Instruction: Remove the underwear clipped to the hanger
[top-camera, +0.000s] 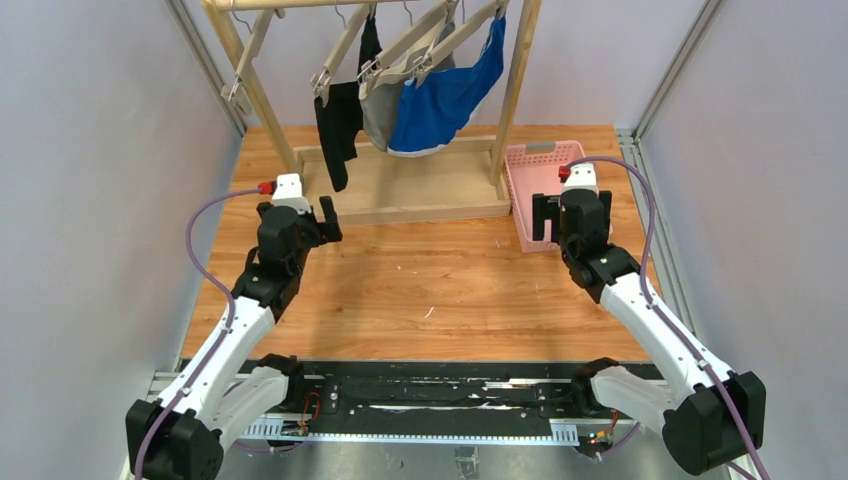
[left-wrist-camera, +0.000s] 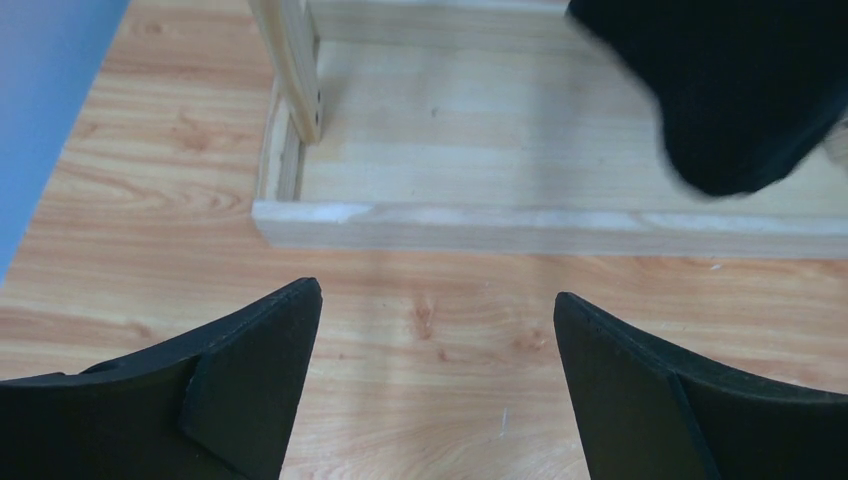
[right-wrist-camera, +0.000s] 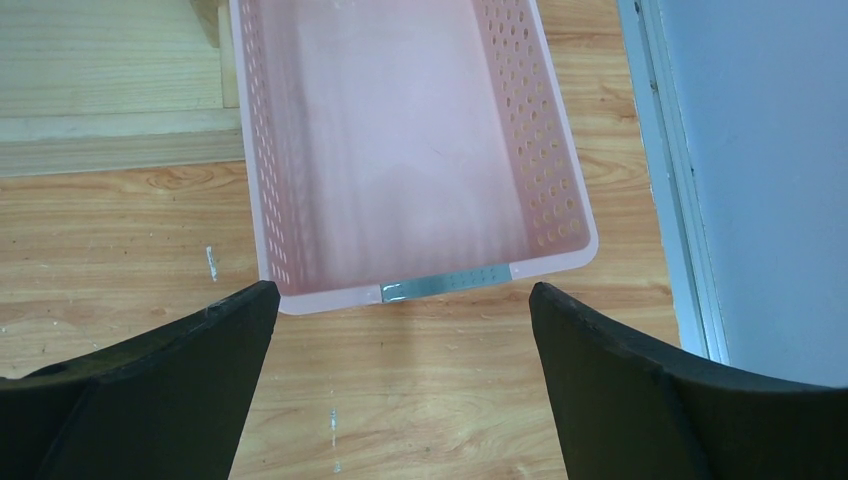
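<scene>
Three briefs hang from clip hangers on a wooden rack (top-camera: 515, 90) at the back: black briefs (top-camera: 338, 130) on the left, grey briefs (top-camera: 380, 115) in the middle, bright blue briefs (top-camera: 445, 95) on the right. The black one's lower end shows in the left wrist view (left-wrist-camera: 740, 90). My left gripper (top-camera: 318, 212) is open and empty, well above the table just before the rack's base (left-wrist-camera: 540, 225). My right gripper (top-camera: 552, 215) is open and empty, at the near end of the pink basket (right-wrist-camera: 400, 150).
An empty wooden hanger (top-camera: 245, 65) hangs at the rack's left end. The pink perforated basket (top-camera: 522, 180) stands right of the rack's base. Grey walls close in both sides; a metal rail (top-camera: 650, 160) runs along the table's right edge.
</scene>
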